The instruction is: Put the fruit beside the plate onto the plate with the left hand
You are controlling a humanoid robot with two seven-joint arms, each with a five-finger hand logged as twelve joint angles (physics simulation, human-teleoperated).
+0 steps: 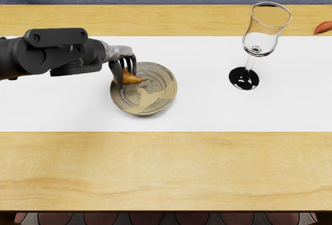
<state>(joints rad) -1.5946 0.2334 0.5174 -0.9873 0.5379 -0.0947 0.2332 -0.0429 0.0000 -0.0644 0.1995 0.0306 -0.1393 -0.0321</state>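
**Fruit held at the plate's left rim**

Fruit sits under the curled fingers of the left hand, which look closed around its blunt end from above. It hangs over the left edge of the plate, at or just inside the rim; whether it touches the dish cannot be told. Its long axis runs left to right, with the blunt end beneath the fingers and the pointed tip aimed right, toward the plate's middle. So the plate's centre lies to the right of the hand and slightly nearer, and I judge that a short carry that way, then a release, is what remains. Only the left arm shows, so it is plainly the nearer one.

The fruit is small, orange-brown and tapered like a teardrop, smooth-skinned, darker where the fingers shade it. Being rounded, it may roll a little once let go. A glass stands well apart to the right.
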